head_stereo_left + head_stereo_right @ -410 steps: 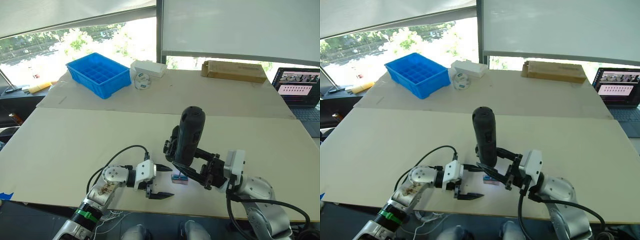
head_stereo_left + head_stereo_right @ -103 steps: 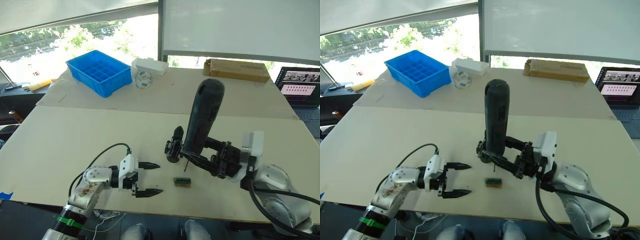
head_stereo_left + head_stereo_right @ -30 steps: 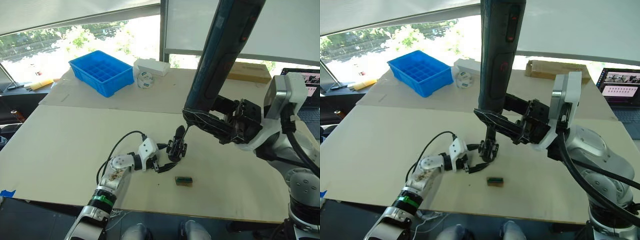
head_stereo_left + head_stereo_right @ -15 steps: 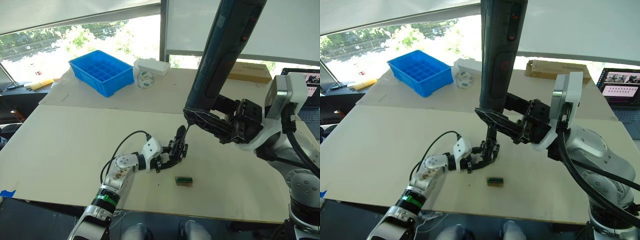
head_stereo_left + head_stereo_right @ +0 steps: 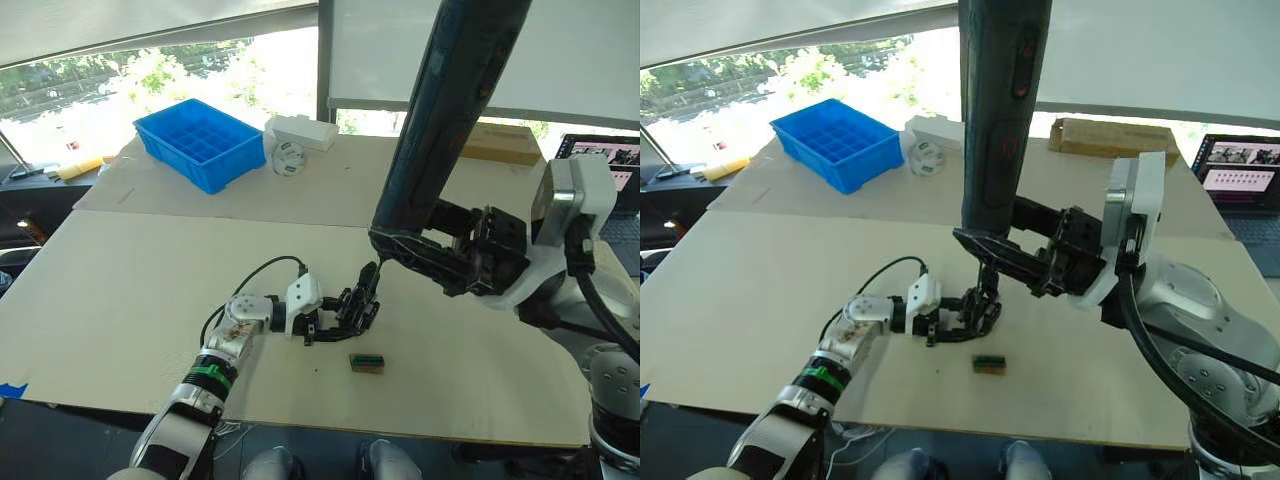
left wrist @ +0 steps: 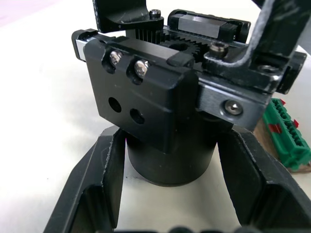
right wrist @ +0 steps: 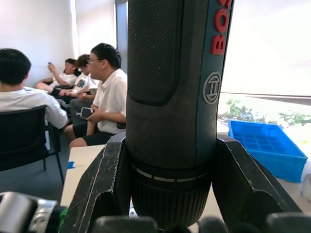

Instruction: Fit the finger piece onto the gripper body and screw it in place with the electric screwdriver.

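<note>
The gripper body stands on the table, a squat black block with a pointed black finger sticking up. My left gripper is shut on its round base, one finger on each side. I cannot tell the finger piece apart from the body's black parts. The electric screwdriver is a long dark cylinder with red lettering. My right gripper is shut on it near its lower end and holds it upright, leaning slightly. Its thin bit points down at the top of the gripper body.
A small green-topped brown block lies just in front of the gripper body. A blue bin, white box, tape roll, cardboard box and laptop sit along the far edge. Seated people appear behind the screwdriver.
My left gripper has reached forward and closed around the gripper body's base. The screwdriver has been lifted higher above it.
</note>
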### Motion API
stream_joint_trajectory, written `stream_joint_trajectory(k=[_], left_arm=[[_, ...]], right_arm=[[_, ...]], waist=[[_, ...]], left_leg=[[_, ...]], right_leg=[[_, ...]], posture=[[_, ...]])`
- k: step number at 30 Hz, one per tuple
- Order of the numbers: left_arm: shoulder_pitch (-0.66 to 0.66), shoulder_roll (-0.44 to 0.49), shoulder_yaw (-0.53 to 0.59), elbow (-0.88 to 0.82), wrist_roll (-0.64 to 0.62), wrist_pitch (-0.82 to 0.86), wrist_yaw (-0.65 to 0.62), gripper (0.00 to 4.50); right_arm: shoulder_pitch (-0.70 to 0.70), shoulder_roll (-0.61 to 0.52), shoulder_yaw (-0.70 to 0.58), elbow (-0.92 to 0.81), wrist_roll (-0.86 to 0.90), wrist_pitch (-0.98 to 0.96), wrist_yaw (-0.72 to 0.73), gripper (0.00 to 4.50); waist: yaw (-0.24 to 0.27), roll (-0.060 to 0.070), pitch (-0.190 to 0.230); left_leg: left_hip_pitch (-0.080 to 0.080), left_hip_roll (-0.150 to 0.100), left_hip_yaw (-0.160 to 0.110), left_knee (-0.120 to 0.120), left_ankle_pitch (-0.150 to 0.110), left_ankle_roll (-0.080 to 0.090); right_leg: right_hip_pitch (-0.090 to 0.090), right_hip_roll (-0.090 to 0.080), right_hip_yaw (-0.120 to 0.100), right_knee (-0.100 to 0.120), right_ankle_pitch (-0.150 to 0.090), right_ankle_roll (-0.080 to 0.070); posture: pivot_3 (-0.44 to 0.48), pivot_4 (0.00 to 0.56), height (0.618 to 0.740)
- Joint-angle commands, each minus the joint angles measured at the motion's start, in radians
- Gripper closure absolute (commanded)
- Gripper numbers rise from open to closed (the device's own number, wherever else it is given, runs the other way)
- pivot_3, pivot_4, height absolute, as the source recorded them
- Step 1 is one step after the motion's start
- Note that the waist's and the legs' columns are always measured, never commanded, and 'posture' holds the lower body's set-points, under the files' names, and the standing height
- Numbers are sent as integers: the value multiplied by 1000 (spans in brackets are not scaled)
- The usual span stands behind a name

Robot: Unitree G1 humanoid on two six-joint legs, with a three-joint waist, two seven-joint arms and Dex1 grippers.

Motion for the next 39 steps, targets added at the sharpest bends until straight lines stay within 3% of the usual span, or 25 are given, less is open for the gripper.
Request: stream_joint_trajectory(k=[1, 4, 6, 9, 15, 24, 33, 37, 39], left_arm=[[-21, -9, -1, 71, 14, -56, -19, 2213], [-27, -21, 14, 97, 3, -53, -11, 2213], [-12, -21, 17, 82, -3, -44, -19, 1194], [17, -21, 31, 53, -3, -50, 9, 10], [120, -18, 57, -97, 3, -35, 127, 10], [255, -15, -9, -342, 33, 98, 230, 10], [235, -43, -27, -308, 89, 99, 347, 10], [221, -36, -25, -279, 82, 94, 341, 10], [215, -35, -30, -270, 75, 103, 327, 514]], right_arm=[[-16, -13, -40, -35, 32, -11, -2, 2584], [-17, -17, -40, -33, 34, -11, -5, 2584], [-15, -19, -41, -36, 39, -10, -10, 2584], [-13, -22, -42, -39, 47, -9, -14, 2584], [-15, -27, -40, -40, 60, -11, -17, 2584], [-24, -22, -31, -30, 55, -16, -13, 2584], [-33, -20, -28, -26, 54, -17, -12, 2584], [-29, -20, -30, -30, 53, -17, -18, 2584], [-29, -19, -29, -31, 52, -18, -19, 2584]], waist=[[0, 0, 0], [1, 0, 0], [0, 0, 0], [-1, 0, 0], [-4, 0, 0], [-1, 0, 0], [6, 0, 0], [5, 0, 0], [5, 0, 0]], left_leg=[[0, 0, 0, 0, 0, 0], [0, 0, 0, 1, 0, 0], [0, 0, -1, 2, 0, 0], [0, 0, -1, 2, 0, 1], [0, 0, -1, 1, 0, 1], [1, 1, -1, 1, 0, 1], [1, 0, -1, 2, -1, 2], [1, 0, -1, 2, -1, 2], [1, 0, -1, 2, -1, 2]], right_leg=[[0, 0, 0, 0, 0, 0], [0, 0, 1, 0, 0, 0], [1, -1, 1, 0, 0, 1], [1, -1, 2, 0, 1, 1], [0, -1, 6, 0, 1, 1], [0, -1, 7, 0, 1, 1], [1, -2, 6, 0, 2, 2], [1, -2, 7, 0, 2, 2], [1, -2, 7, 0, 2, 2]], posture=[[0, 150, 740], [0, 150, 740], [0, 150, 740], [0, 150, 740], [0, 150, 740], [0, 150, 740], [0, 150, 740], [0, 150, 740], [0, 150, 740]])
